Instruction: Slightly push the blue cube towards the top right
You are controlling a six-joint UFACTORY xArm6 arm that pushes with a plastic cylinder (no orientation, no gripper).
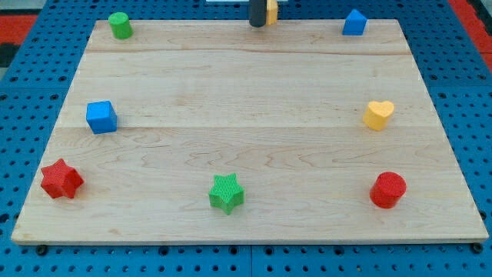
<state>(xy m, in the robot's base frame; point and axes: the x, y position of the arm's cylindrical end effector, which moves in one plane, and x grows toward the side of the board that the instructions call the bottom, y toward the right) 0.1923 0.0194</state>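
Note:
The blue cube [101,117] sits near the left edge of the wooden board [246,92], about mid-height. My tip [257,25] is at the view's top centre, at the board's far edge, far up and to the right of the blue cube. A yellow block [270,11] is just to the right of the rod, largely visible.
A green cylinder [120,25] stands at top left. A blue pentagon-like block [354,23] is at top right. A yellow heart [378,115] is at right. A red cylinder [387,189] is at bottom right, a green star [226,192] at bottom centre, a red star [61,179] at bottom left.

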